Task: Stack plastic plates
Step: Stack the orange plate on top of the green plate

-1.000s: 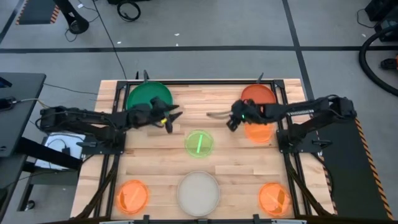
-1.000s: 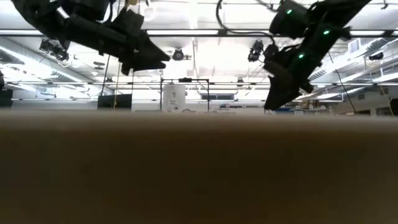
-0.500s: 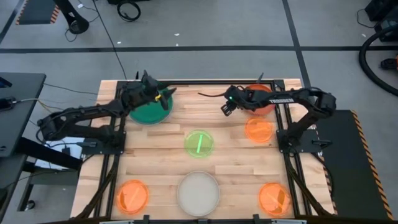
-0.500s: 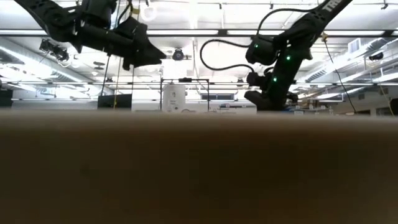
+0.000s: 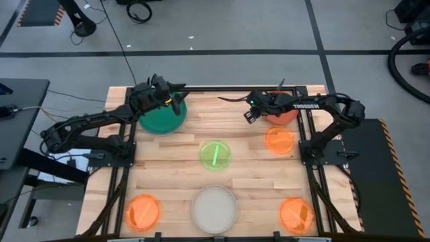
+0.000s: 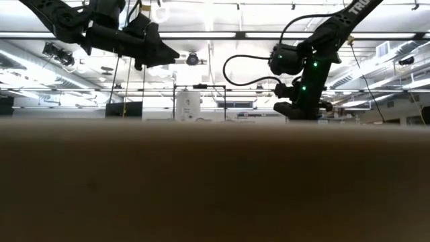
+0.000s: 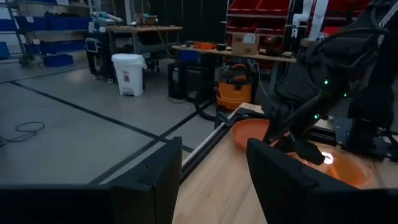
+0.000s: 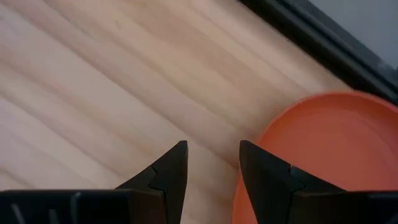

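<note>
Reaching my open, empty right gripper (image 8: 210, 163) toward the red-orange plate (image 5: 282, 107), upper right of the bench (image 5: 245, 151); coming in steeply from above.

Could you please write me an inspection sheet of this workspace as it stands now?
Surface: pale wooden slatted table in a black frame.
Job's things: round plastic plates, all single: dark-green plate, red-orange plate, neon-green plate, cream plate, three translucent orange plates.
Clutter: nothing seen.
Grippers: left gripper above the dark-green plate's rim, fingers open, empty; right gripper at the red-orange plate's edge, open, empty.
Cables: black cable across the floor.
Surroundings: grey floor, shelving, white bin.
</note>
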`<state>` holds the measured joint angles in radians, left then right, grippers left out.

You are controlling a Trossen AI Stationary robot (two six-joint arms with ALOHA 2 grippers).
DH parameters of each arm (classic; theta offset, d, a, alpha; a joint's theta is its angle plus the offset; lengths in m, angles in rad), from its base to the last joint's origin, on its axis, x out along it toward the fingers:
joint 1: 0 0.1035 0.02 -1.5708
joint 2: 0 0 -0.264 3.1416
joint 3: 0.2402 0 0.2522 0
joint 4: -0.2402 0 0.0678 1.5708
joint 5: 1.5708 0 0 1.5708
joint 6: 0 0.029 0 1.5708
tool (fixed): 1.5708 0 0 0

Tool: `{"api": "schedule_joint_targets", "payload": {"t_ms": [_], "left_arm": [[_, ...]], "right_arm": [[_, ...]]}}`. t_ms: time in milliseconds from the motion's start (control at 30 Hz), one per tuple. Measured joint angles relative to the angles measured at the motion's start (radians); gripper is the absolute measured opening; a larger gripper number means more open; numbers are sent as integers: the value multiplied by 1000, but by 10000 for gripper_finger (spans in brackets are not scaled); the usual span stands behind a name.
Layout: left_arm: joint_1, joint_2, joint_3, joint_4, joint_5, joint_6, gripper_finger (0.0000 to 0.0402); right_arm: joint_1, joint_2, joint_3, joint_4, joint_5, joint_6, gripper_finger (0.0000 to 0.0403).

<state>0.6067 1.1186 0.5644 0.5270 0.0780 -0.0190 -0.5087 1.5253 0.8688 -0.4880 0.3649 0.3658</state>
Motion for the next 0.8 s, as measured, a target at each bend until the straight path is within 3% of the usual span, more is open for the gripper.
{"api": "schedule_joint_targets", "payload": {"t_ms": [200,467,800], "left_arm": [[-99,0,0,-20,0,13,188],[-268,0,0,5,0,116,188],[-341,0,0,46,0,135,188]], "right_arm": [[13,1,0,-111,38,78,155],[2,6,0,-127,94,78,155],[-12,6,0,-131,144,76,155]]}}
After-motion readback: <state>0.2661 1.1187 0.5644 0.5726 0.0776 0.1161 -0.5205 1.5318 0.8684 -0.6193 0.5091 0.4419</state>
